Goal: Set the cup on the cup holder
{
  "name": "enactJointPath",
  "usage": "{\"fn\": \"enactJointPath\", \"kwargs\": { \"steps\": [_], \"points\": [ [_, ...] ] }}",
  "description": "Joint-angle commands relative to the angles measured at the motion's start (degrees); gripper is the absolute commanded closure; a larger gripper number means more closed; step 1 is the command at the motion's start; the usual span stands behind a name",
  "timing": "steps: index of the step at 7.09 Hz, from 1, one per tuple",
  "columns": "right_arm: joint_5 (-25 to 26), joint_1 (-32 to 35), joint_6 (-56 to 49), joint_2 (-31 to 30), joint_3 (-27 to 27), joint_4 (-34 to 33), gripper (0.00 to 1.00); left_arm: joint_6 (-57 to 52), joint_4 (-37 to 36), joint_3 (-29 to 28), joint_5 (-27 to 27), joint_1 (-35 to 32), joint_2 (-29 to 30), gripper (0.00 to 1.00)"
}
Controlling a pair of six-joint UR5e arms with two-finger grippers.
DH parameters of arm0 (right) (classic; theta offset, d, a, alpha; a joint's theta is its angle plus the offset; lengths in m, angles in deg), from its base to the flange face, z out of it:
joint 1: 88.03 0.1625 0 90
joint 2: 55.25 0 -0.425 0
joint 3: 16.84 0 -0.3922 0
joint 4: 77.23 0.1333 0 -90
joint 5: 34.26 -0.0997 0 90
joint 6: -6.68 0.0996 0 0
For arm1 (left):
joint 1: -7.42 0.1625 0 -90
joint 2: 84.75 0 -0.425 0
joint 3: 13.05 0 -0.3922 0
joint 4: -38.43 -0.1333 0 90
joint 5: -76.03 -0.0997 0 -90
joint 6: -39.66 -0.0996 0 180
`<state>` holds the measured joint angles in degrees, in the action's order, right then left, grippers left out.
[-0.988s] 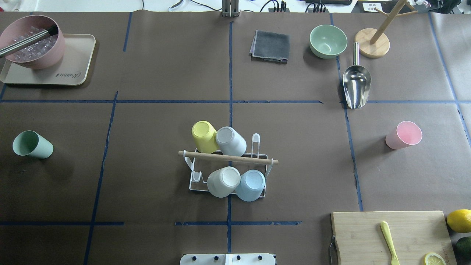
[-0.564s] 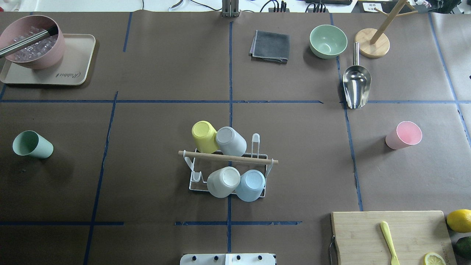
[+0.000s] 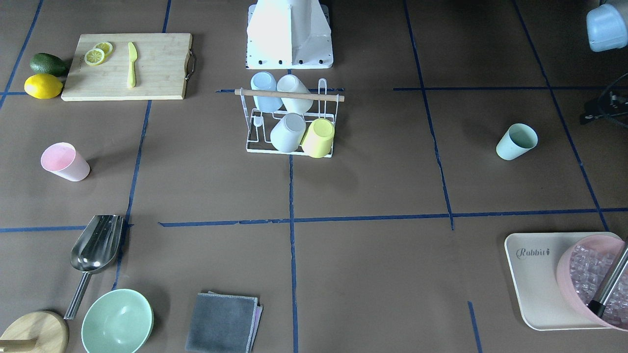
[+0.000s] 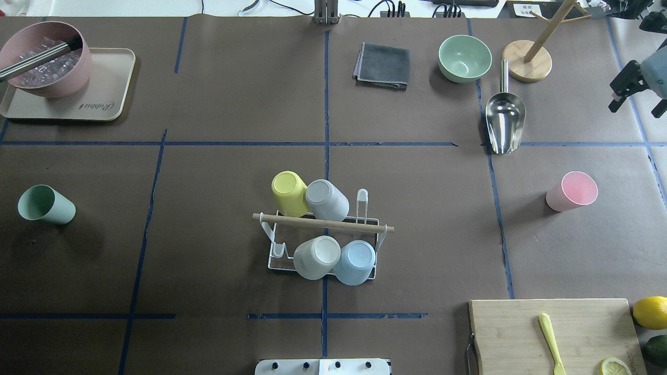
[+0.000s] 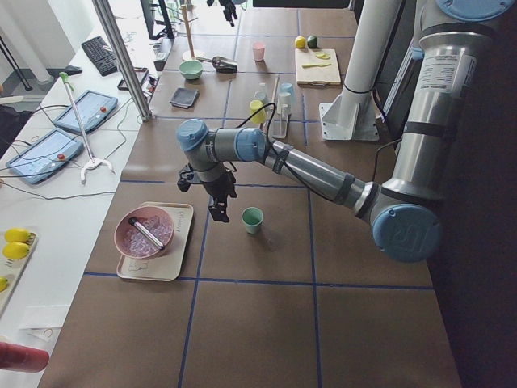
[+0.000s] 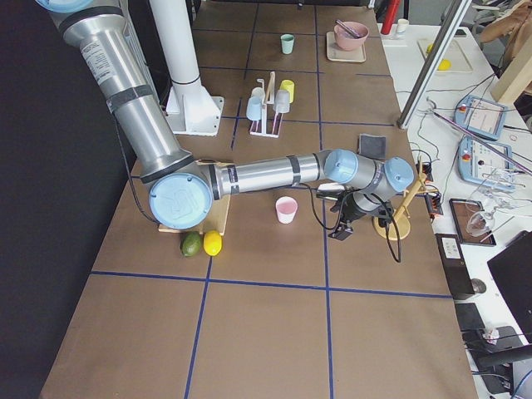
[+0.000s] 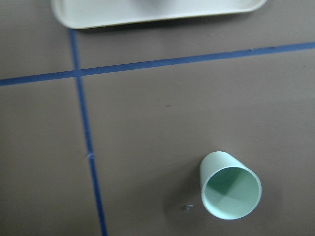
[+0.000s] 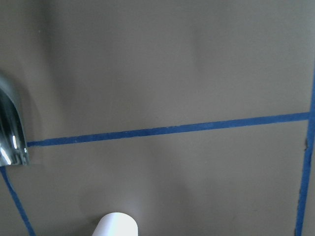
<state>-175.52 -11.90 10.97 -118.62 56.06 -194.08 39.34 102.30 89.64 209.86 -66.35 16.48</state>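
Cup holder [image 4: 323, 224] is set mid-tabletop [image 4: 219, 94], across the centre tape line; four cups are carried on it, upside down and tilted: yellow cup [image 4: 289, 192] and grey cup [image 4: 327, 199] on the far row, off-white cup [image 4: 316, 257] and light blue cup [image 4: 355, 261] on the near row; seen from overhead, one bare prong is shown at the far row's right end and one at the near row's left end.

Two more cups are found off the holder, both upright, mouth up: mint-green cup [image 4: 46, 204] well out on the robot's left, pink cup [image 4: 571, 191] well out on its right; neither is touched.

Left fingers [image 5: 226, 212] are held above the tabletop between the mint-green cup and the beige tray [image 4: 104, 99]; they are wide open, with nothing held between them.

Right fingers [image 4: 624, 86] are held near the right edge, right of the steel scoop [image 4: 504, 122], well apart from the pink cup; they are spread, with nothing held between them; the pink cup's rim is caught at the bottom of the right wrist view and the steel scoop's edge at its left.
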Motion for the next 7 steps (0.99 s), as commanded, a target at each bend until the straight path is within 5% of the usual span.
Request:
{"fn": "enactJointPath", "kwargs": {
  "steps": [1,7],
  "points": [
    [-3.1,-2.9,-0.1,2.1,-4.1,-3.6,0.0,0.0,-4.8,-5.9,-0.2,6.4,8.0,0.0],
    [-3.1,-12.8,-0.3,3.7,-7.5,-7.4,0.0,-2.1,-4.6,-14.3,0.0,11.4,10.4,0.0]
  ]
}}
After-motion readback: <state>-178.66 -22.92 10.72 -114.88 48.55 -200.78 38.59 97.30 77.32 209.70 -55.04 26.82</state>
